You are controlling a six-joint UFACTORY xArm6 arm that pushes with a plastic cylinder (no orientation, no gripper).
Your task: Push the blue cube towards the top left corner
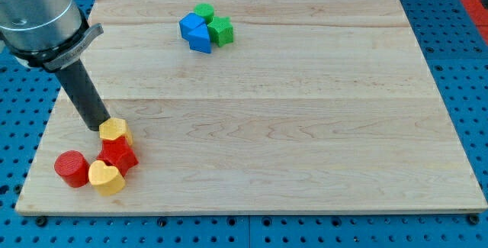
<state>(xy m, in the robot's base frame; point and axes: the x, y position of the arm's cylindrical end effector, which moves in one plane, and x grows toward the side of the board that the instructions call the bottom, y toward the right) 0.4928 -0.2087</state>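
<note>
The blue cube (192,25) sits near the view's top, left of centre, on the wooden board (305,111). A second blue block (201,41), wedge-like, touches it just below. A green round block (203,11) and a green star-like block (220,31) press against the blue pair on the right. My tip (97,128) is far away at the view's lower left, touching the upper left side of a yellow hexagonal block (114,130).
Below the yellow hexagon lie a red star-like block (119,155), a red cylinder (72,169) and a yellow heart block (107,178), clustered near the board's bottom left corner. The arm's grey body (38,11) fills the view's top left.
</note>
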